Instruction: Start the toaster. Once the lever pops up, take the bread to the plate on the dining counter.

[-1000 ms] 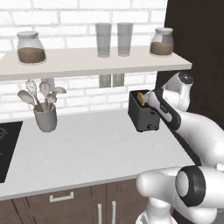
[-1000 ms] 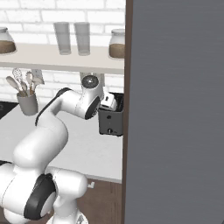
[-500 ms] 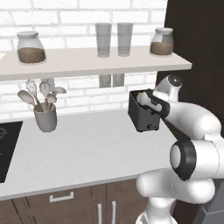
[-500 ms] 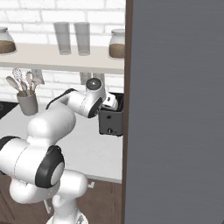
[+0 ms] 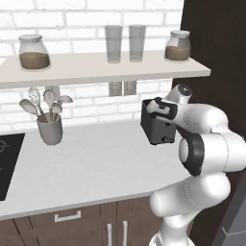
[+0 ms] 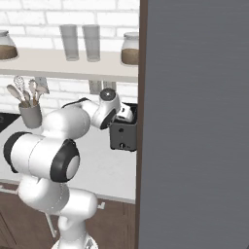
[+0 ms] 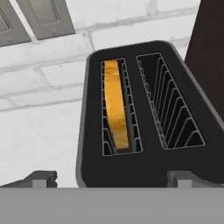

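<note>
Since a second ago the arm has shifted, its elbow now higher and farther from the cameras, while the hand stays over the toaster [image 5: 158, 126]. That toaster is a small, boxy, dark grey appliance with smooth matte sides, standing at the right end of a pale, smooth counter [image 5: 91, 168], close beside a tall dark wood panel [image 5: 216, 48].

Seen from the hand camera, its flat top has two long slots lined with thin wire ribs. Both slots run lengthwise away from the hand toward a white brick wall [image 7: 52, 74]. Bread [image 7: 116, 105] stands on edge in the left slot, only its golden-orange crust showing, its long edge running along the slot. The right slot holds no slice.

The gripper [image 7: 112, 177] hovers just above the toaster's near end, fingers [image 7: 43, 178] spread to their widest, holding nothing.

Further left on the counter stands a grey pot of utensils [image 5: 49, 126]. A shelf [image 5: 96, 72] above carries two clear glasses and two jars.
</note>
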Motion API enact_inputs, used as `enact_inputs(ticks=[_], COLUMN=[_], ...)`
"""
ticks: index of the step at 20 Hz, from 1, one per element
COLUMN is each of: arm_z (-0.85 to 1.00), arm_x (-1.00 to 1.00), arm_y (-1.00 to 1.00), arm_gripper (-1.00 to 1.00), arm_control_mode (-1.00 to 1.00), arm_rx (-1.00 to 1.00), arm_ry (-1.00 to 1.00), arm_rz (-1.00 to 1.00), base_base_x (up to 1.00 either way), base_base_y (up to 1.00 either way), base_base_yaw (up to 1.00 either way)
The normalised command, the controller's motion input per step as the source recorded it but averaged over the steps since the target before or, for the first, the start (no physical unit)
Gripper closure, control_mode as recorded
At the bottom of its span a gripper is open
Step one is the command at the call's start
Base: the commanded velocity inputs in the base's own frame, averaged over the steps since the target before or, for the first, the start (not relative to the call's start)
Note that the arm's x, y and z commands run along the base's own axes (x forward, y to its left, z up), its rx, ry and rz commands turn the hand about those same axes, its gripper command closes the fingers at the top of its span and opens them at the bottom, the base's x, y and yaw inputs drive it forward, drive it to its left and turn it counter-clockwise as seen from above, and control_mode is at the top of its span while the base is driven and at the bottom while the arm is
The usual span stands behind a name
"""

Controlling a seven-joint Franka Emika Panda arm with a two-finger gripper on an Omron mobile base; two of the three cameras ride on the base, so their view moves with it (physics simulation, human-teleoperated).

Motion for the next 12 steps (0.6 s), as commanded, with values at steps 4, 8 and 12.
enact_inputs(ticks=[4,8,12], arm_z=[-0.23,-0.16,-0.10], arm_x=[0.11,0.18,0.33], arm_y=[0.00,0.00,0.00], arm_gripper=[-1.00,-1.00,-1.00], arm_control_mode=[-1.00,-1.00,-1.00], arm_rx=[0.00,0.00,0.00], arm_ry=[0.00,0.00,0.00], arm_rz=[0.00,0.00,0.00], base_base_x=[0.00,0.00,0.00], base_base_y=[0.00,0.00,0.00], base_base_yaw=[0.00,0.00,0.00])
